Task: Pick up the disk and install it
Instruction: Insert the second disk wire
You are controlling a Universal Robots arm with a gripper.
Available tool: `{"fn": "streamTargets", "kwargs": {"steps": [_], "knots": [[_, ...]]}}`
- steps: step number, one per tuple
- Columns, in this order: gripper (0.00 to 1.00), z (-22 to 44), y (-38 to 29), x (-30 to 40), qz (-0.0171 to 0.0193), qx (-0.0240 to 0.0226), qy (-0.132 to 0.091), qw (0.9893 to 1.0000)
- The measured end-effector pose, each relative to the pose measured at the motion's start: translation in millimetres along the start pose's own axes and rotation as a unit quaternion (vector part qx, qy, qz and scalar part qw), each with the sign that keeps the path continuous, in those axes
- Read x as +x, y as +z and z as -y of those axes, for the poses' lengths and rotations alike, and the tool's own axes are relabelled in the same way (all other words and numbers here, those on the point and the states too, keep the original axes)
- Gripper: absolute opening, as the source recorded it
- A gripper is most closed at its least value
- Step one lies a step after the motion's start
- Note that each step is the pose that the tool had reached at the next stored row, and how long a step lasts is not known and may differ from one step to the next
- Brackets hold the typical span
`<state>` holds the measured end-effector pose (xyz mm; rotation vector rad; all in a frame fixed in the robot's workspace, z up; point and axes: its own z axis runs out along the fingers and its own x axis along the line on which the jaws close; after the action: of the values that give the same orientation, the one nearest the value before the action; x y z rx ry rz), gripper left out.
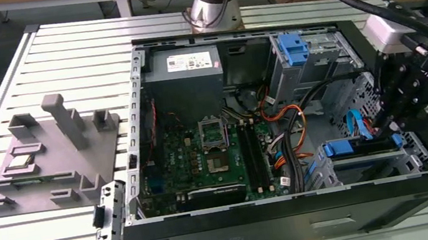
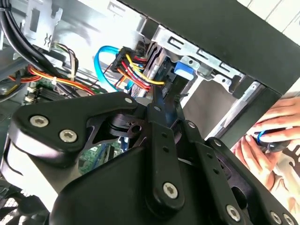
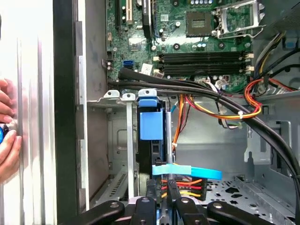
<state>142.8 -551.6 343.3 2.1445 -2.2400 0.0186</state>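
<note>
In the computer case (image 1: 213, 233), the disk (image 3: 151, 123) sits in its bay.

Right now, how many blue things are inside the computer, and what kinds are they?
upright blue latch: 1
disk with blue rails: 1
blue cable: 1
Total: 3

No legible text anywhere. White sticker (image 1: 181, 62) on the grey power supply box (image 1: 183, 65) in the exterior view carrying print too small to make out; likewise tiny markings across the motherboard (image 3: 187, 37).
</note>
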Motion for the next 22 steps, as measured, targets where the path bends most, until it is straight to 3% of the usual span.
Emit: {"fn": "streamTargets", "kwargs": {"steps": [2, 4, 9, 12, 22], "knots": [[0.24, 0.1, 0.0, 0.3, 0.0104, -0.0019, 0.0, 0.9999], [0.24, 0.1, 0.0, 0.6, 0.016, -0.0025, 0.0, 0.9999], [0.24, 0.2, 0.0, 0.6, 0.0166, -0.0025, 0.0, 0.9999], [0.24, 0.2, -1.2, 0.6, 0.0223, -0.0028, -0.001, 0.9997], [0.24, 0.2, -1.5, 0.7, 0.025, -0.0029, -0.001, 0.9997]]}}
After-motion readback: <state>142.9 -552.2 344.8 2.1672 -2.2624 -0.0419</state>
